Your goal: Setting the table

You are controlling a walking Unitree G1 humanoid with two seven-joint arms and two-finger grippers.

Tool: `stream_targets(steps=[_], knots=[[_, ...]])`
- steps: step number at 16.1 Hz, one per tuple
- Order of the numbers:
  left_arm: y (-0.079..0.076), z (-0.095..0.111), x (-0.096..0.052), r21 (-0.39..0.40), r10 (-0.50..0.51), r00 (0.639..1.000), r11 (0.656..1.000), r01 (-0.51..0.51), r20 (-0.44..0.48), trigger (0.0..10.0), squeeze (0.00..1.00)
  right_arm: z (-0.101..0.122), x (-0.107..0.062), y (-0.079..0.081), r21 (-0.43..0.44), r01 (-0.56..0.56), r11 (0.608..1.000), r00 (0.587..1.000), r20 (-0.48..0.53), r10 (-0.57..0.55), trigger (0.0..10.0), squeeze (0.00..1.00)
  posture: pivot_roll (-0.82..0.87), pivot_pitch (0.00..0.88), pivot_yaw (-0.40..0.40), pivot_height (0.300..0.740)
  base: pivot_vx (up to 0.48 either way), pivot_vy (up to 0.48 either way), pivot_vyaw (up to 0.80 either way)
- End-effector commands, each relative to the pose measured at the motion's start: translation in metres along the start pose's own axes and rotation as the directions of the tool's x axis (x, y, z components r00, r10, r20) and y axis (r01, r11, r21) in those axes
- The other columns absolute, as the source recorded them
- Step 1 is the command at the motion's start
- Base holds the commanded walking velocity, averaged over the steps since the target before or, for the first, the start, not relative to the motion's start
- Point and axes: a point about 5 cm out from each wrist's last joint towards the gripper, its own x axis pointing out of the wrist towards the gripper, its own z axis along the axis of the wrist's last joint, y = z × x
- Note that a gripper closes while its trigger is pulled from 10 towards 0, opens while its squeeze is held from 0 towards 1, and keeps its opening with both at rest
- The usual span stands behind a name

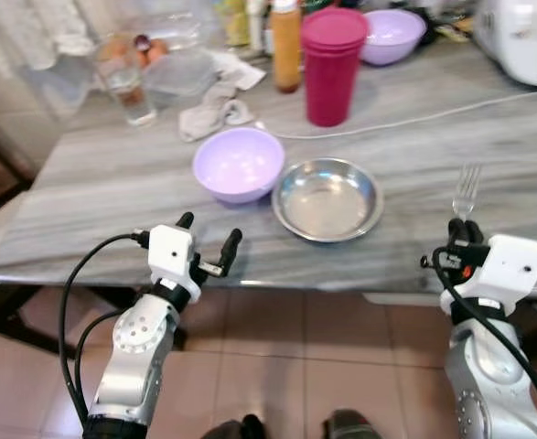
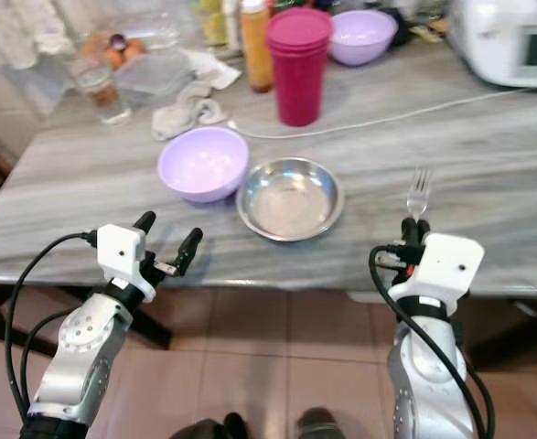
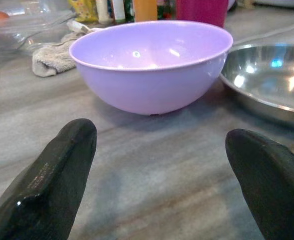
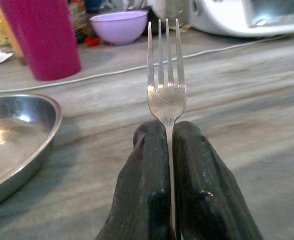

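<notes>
I see my right gripper (image 4: 169, 145) clamped tight on a fork (image 4: 165, 85), tines pointing away over the grey table (image 1: 112, 174) just right of the steel dish (image 1: 328, 198), while my left gripper (image 1: 209, 233) hangs spread wide, empty, before the lilac bowl (image 1: 239, 163).

The grey marble-pattern table (image 1: 112, 183) carries a lilac bowl (image 1: 238, 163) just beside a steel dish (image 1: 327, 198). Behind them stand a magenta tumbler (image 1: 331, 66), an orange bottle (image 1: 286, 44), a second lilac bowl (image 1: 392, 35), a crumpled cloth (image 1: 215, 110), a drinking glass (image 1: 126, 80) and a white cable (image 1: 414, 117).
</notes>
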Motion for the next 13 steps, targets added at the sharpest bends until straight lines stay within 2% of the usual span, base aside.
stream_targets(steps=[1, 5, 10, 13], knots=[[-0.002, -0.003, -0.006, 0.015, -0.019, 1.0, 1.0, 0.019, -0.013, 10.0, 0.0, 0.001, -0.002, -0.004, -0.009, 0.013, 1.0, 1.0, -0.001, -0.013, 10.0, 0.0, -0.34, 0.203, 0.114, 0.74, 0.0, 0.0, 0.0], [0.001, -0.003, -0.012, 0.03, -0.08, 0.997, 0.996, 0.081, -0.018, 10.0, 0.0, 0.002, 0.001, -0.009, -0.009, 0.017, 1.0, 1.0, -0.007, -0.017, 10.0, 0.0, -0.34, 0.207, 0.114, 0.74, 0.0, 0.0, 0.0], [-0.005, 0.0, -0.015, 0.035, -0.186, 0.982, 0.982, 0.187, -0.015, 10.0, 0.0, -0.004, 0.016, -0.015, -0.001, 0.002, 1.0, 0.996, -0.088, -0.002, 10.0, 0.0, -0.33, 0.22, 0.109, 0.74, 0.0, 0.0, 0.0], [-0.006, 0.001, -0.018, 0.028, -0.199, 0.98, 0.979, 0.2, -0.014, 10.0, 0.0, -0.006, 0.027, -0.014, -0.006, -0.039, 0.999, 0.991, -0.128, 0.038, 10.0, 0.0, -0.33, 0.228, 0.107, 0.74, 0.0, 0.0, 0.0]])
